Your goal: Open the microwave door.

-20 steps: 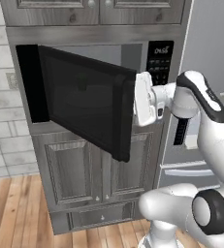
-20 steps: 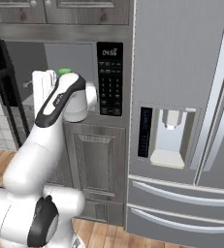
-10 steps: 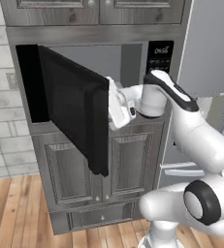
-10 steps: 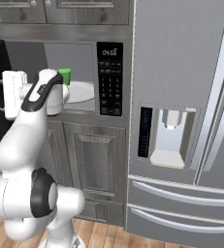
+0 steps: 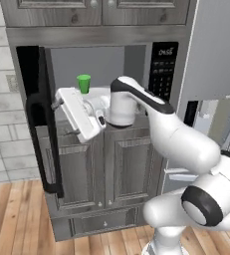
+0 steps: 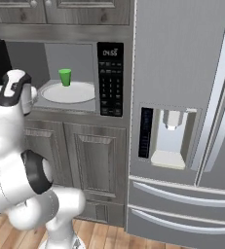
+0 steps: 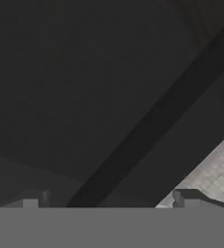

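The microwave is a black built-in box with a keypad strip on its right. Its grey cavity is exposed. The microwave door stands swung far out to the left, nearly edge-on, with its long black handle facing me. My gripper reaches left against the door's inner face, level with the handle. In the hand view the dark door panel is right in front, and my gripper is open, its fingertips wide apart with nothing between them.
A green cup stands on a white turntable plate inside the cavity. Grey panelled cabinet doors lie below and above. The grey fridge with its dispenser is on the right. Wood floor is below.
The door has swung much further open to the left, from half open to nearly edge-on. My arm followed it leftward, and the cavity with the green cup is now exposed.
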Controlling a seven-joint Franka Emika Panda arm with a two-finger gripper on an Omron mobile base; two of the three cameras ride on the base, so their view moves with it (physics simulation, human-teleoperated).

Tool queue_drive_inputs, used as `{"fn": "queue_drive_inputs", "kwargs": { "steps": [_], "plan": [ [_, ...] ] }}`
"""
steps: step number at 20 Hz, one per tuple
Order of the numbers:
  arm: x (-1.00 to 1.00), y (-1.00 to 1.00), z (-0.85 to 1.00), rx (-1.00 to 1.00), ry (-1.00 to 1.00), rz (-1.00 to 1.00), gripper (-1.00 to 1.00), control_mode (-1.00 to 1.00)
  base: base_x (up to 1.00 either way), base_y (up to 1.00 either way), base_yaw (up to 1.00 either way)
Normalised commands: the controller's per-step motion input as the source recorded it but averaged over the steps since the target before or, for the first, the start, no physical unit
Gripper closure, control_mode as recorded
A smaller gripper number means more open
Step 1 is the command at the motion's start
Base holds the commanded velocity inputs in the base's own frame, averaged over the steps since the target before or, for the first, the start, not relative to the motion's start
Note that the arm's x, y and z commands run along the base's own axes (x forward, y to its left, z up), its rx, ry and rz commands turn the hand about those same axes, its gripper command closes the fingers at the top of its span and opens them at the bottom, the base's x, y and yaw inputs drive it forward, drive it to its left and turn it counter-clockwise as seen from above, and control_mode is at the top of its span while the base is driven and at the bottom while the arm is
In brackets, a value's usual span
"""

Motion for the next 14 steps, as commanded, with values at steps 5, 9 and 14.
{"fn": "queue_drive_inputs", "kwargs": {
  "steps": [5,9,14],
  "plan": [
    [-0.32,0.60,0.04,-0.06,-0.09,0.01,-1.00,-1.00,0.00,0.00,0.00],
    [0.00,0.00,0.00,0.00,0.00,0.00,-1.00,-1.00,0.00,0.00,0.00],
    [-0.02,0.30,0.00,-0.12,-0.02,0.00,-1.00,-1.00,0.00,0.00,0.00]
  ]
}}
